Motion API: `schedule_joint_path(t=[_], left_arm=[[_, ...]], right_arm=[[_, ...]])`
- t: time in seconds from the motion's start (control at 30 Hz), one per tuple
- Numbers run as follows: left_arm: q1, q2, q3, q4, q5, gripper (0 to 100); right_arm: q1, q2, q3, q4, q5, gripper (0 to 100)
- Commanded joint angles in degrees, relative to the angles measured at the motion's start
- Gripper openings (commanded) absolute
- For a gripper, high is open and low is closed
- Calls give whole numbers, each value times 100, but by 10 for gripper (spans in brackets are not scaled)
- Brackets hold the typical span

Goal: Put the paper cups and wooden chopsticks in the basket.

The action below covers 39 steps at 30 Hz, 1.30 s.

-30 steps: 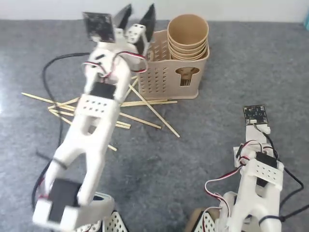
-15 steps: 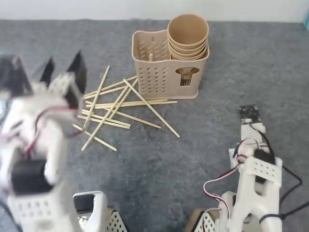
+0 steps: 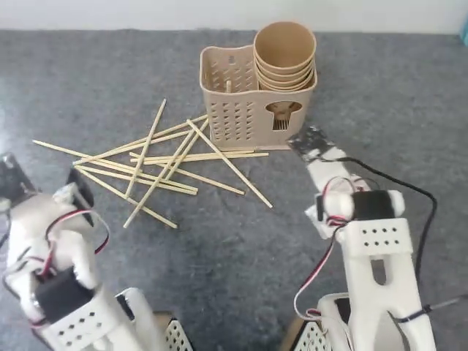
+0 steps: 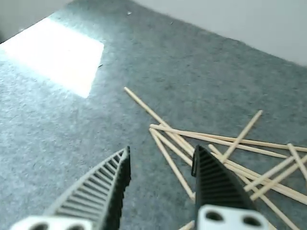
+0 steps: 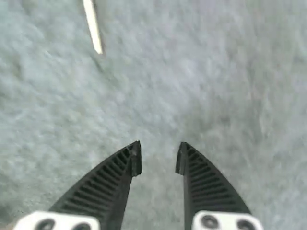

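Status: paper cups (image 3: 285, 47) are nested in one stack inside the basket (image 3: 241, 117), filling the compartment on the side nearer my right arm. I'd say stacking them tight is what leaves the other compartment free for sticks. Something thin stands in that compartment; it looks like one stick, but I can't confirm.

The wooden chopsticks (image 3: 161, 164) lie loose on the grey tabletop (image 3: 409, 110), fanned out and crossing each other. The pile starts just beside the basket front and spreads toward my left arm.

Left claw (image 4: 163, 151): jaws apart, nothing between them, raised beside the outer edge of the pile. Several stick ends lie ahead of the tips. That edge is a sensible place to be, since the ends there lie free instead of buried under crossings.

Right claw (image 5: 159, 144): jaws apart, empty, pointing down at bare tabletop in front of the basket. One stick end (image 5: 93, 28) lies ahead of it, not touching.

My read: the cups are done and nearly all the sticks are left. The crossed sticks are the risk, because lifting one could drag or flick its neighbours.
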Motion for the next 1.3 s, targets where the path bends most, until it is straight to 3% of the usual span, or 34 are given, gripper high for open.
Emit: schedule_joint_path(t=[0.0,0.23,0.43,0.63,0.73,0.93,1.27], left_arm=[[-554,-387,541,-527,-193,203],[-1037,-88,1270,-1002,-554,203],[-1556,580,1473,-1705,-484,203],[-2004,1222,1640,-2760,607,203],[-2004,1459,1692,-3095,765,203],[-2004,1679,1684,-3305,782,203],[-1996,1679,1684,-3314,782,203]], right_arm=[[-576,-92,-343,-286,-519,136],[-1684,1182,-695,-1077,-1345,134],[-1815,2958,-1820,-1569,-738,134],[-1842,4171,-2330,-2255,-413,134],[-1991,4523,-2418,-2589,-440,134],[-2308,4734,-2426,-2967,-501,134],[-2193,5411,-2435,-3477,-615,133]])
